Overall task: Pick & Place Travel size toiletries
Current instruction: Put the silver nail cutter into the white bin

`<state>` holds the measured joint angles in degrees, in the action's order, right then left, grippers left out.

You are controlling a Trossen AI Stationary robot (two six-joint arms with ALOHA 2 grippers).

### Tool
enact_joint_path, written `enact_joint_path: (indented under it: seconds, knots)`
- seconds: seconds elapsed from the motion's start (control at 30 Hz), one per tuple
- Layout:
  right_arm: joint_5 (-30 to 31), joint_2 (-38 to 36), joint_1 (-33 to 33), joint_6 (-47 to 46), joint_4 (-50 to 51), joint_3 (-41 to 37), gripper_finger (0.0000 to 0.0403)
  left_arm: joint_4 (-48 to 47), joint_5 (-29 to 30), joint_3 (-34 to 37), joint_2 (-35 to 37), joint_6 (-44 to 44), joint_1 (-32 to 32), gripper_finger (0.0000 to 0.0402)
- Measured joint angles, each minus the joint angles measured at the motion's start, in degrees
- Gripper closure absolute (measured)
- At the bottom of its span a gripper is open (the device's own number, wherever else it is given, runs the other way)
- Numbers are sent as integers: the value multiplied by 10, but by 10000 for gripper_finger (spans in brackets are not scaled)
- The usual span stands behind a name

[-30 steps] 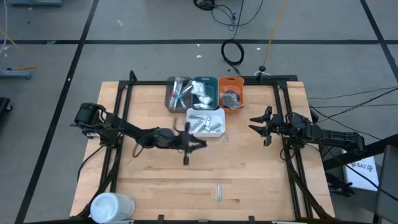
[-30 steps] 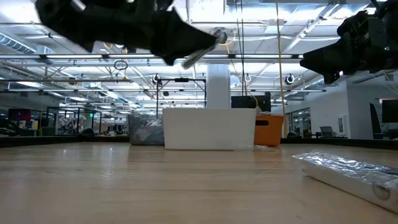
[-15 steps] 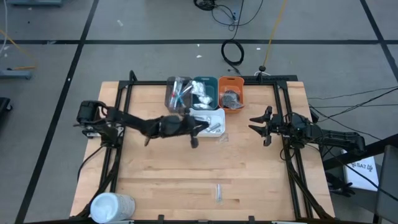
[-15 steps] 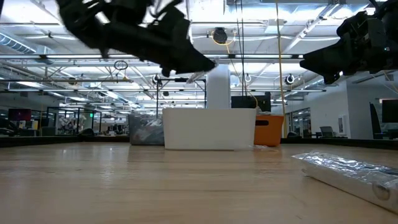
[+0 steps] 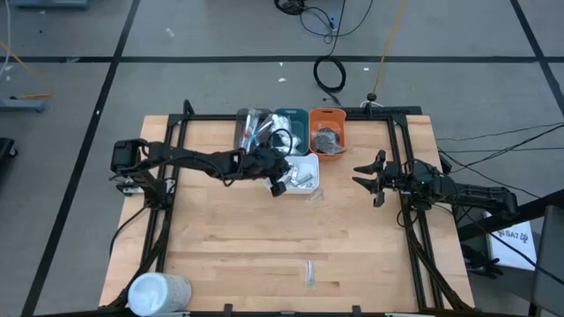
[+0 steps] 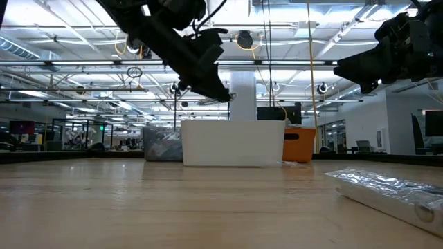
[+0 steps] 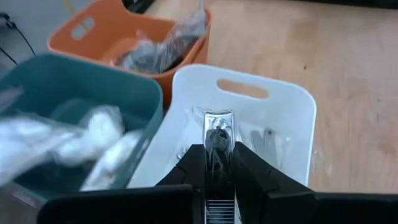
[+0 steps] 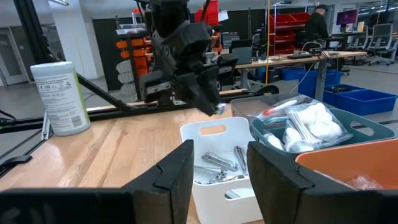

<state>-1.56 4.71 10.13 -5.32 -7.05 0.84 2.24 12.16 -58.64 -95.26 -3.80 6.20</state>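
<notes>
My left gripper (image 5: 280,181) hangs over the white tray (image 5: 315,167), shut on a small silver metal toiletry piece (image 7: 219,132) that looks like a nail clipper. Several similar silver pieces (image 8: 219,163) lie inside that tray. In the low view the left gripper (image 6: 223,94) points down just above the tray's wall (image 6: 232,143). A silver sachet (image 5: 310,270) lies flat on the wood near the table's near edge. My right gripper (image 5: 366,179) waits open at the table's right side, clear of everything. My left gripper pinches the silver piece between its two fingers (image 7: 189,167), which lie along its length. Its free end (image 7: 219,118) sticks out past the fingertips. The fingers slant down from the table's left side, and the piece is lifted clear above the white tray's hollow.
Grey tray (image 5: 253,132), teal tray (image 5: 289,129) and orange tray (image 5: 328,132) stand in a row at the far edge behind the white tray, each holding wrapped items. A big white cylinder (image 5: 159,293) stands at the near left corner. Bare wood lies in the table's middle.
My left gripper has carried the silver piece from the table's middle toward the far edge, coming over the white tray. It has tipped from nearly level to slanting down and has stayed shut on the piece.
</notes>
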Motion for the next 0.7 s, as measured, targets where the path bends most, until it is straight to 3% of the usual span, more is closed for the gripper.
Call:
enact_joint_path:
  seconds: [0.57, 0.7]
  knots:
    - [0, 0, 0, 0, 0, 0, 261, 11, 5, 2, -37, -51, -7, 268]
    - [0, 0, 0, 0, 0, 0, 261, 15, 4, 1, -37, -69, -9, 229]
